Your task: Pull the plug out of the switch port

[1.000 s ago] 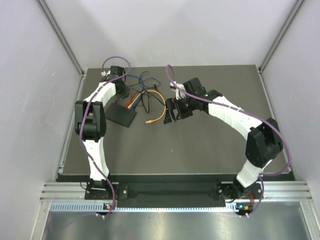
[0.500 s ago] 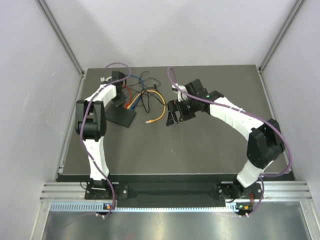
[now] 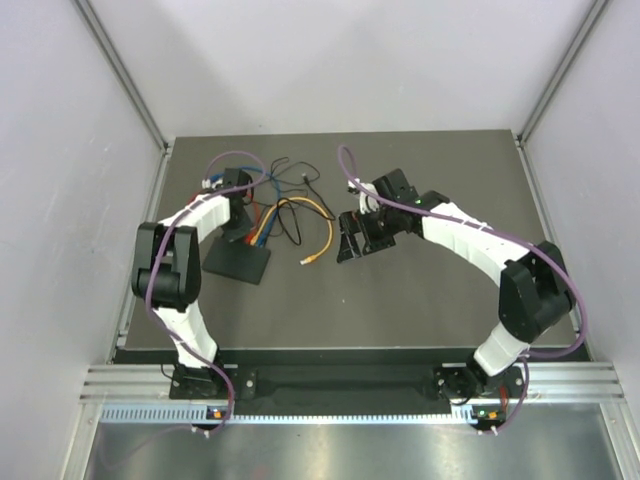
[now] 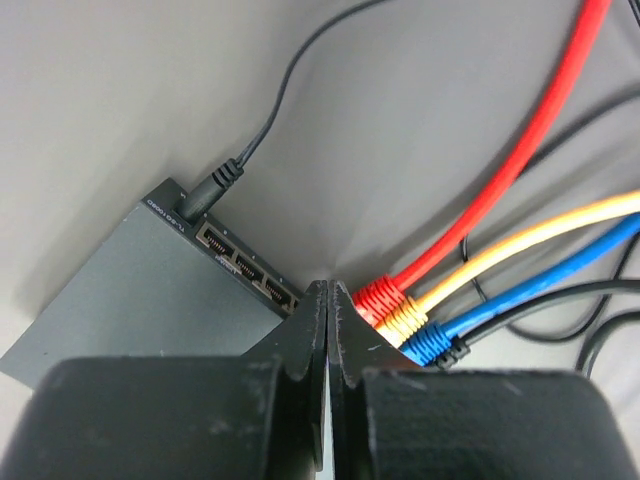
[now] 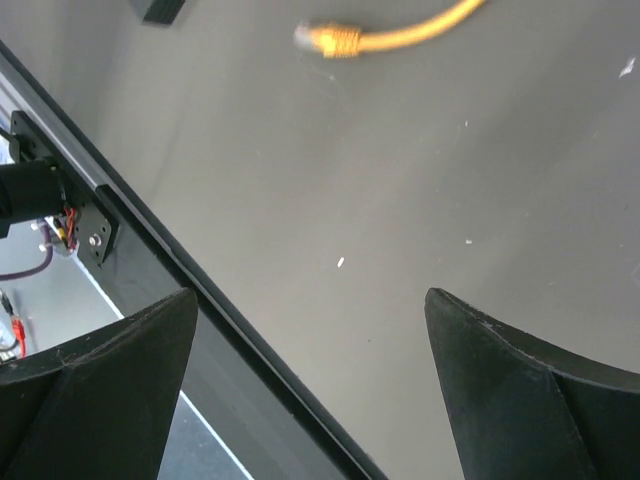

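While the closed, empty left gripper [image 4: 328, 292] is likely pinning the switch [image 4: 150, 285] beside its red plug [image 4: 377, 295], the right gripper [image 5: 310, 295] is hovering wide open, well apart from it.

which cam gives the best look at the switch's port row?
Left wrist: the switch is close up, port face toward the camera, empty ports beside the red plug, yellow plug and blue plug. Top external shows the switch small, plain top only. Right wrist shows no ports.

Diffuse overhead light is noted; worktop [image 3: 420, 300] shadows are soft. Beyond the right tool [image 5: 310, 295], the yellow cable end [image 5: 330, 40] is rendered blurred.
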